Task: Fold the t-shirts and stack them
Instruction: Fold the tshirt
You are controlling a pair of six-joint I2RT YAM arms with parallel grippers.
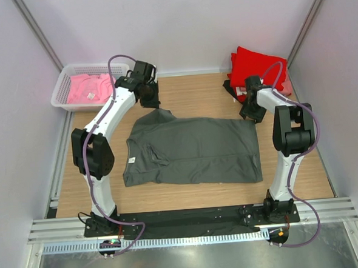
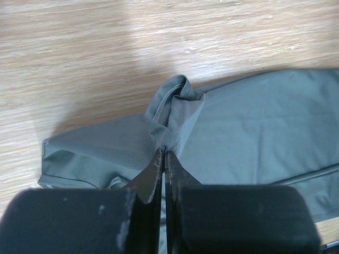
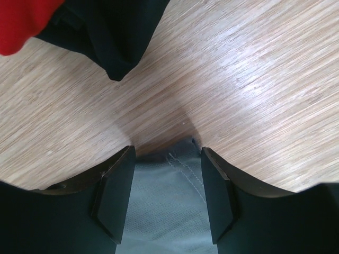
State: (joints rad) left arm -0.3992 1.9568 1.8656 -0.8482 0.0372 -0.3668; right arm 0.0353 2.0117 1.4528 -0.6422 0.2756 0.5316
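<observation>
A dark grey t-shirt (image 1: 192, 151) lies spread on the wooden table, with a small white neck label at its left. My left gripper (image 1: 152, 101) is shut on the shirt's far left sleeve; in the left wrist view the cloth (image 2: 175, 114) bunches up at the pinched fingertips (image 2: 165, 153). My right gripper (image 1: 249, 114) is open over the shirt's far right corner; in the right wrist view the hemmed corner (image 3: 167, 180) lies between the two pads (image 3: 114, 196). Folded red (image 1: 254, 65) and black t-shirts sit at the far right. A pink t-shirt (image 1: 88, 90) lies in the basket.
A white latticed basket (image 1: 64, 92) stands at the far left corner. The red and black pile shows at the top left of the right wrist view (image 3: 100, 32). White walls close in the table on three sides.
</observation>
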